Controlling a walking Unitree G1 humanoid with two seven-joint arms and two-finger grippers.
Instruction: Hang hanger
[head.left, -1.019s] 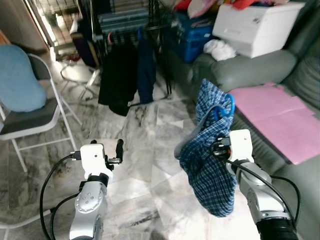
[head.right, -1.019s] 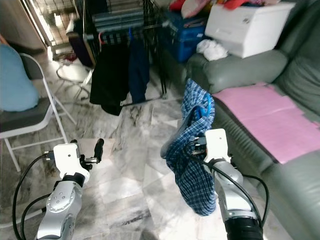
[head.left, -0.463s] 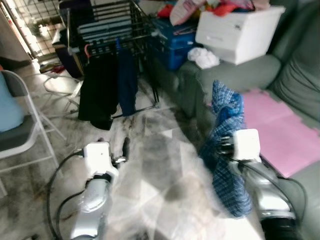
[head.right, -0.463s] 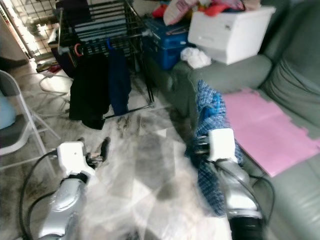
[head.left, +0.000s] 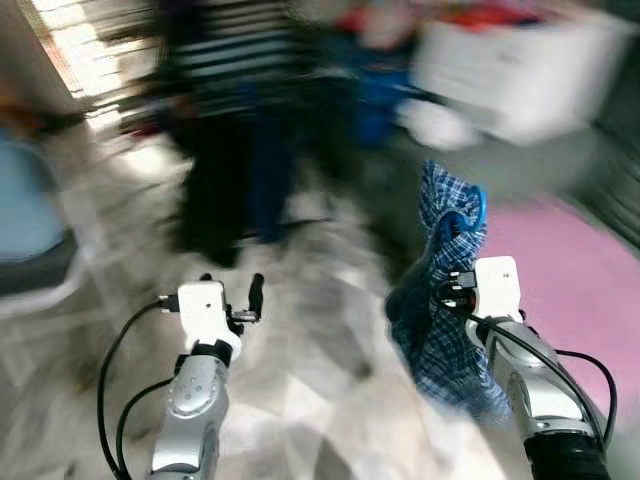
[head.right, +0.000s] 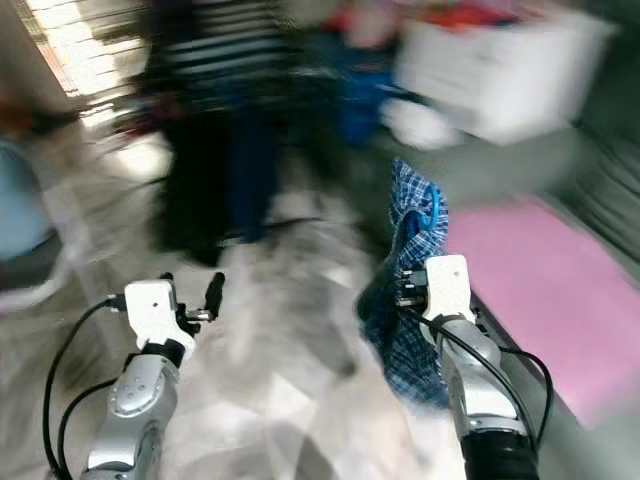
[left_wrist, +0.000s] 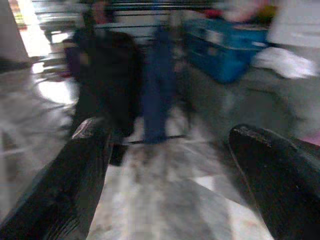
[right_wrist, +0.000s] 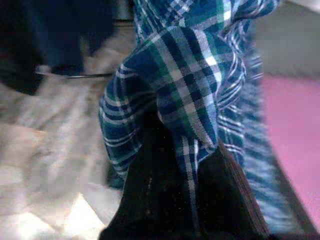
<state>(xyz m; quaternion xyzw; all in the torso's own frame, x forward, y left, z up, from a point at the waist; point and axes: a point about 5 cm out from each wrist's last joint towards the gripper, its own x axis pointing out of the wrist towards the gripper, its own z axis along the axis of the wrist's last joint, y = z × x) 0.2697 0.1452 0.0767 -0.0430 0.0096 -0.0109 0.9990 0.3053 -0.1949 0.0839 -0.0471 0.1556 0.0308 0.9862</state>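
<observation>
A blue plaid shirt on a blue hanger hangs from my right gripper, which is shut on it at mid-right, above the marble floor. In the right wrist view the plaid cloth drapes over the black fingers. My left gripper is held out at lower left with nothing in it; the left wrist view shows its two black fingers wide apart. Ahead, blurred, stands a dark drying rack with dark garments hanging from it.
The head views are blurred by motion. A grey sofa with a pink sheet runs along the right. A white box and a blue crate sit to the right of the rack. A chair with a blue cushion stands at far left.
The whole picture has shifted and blurred, so the camera has moved. The shirt stays in my right gripper and the left gripper stays open.
</observation>
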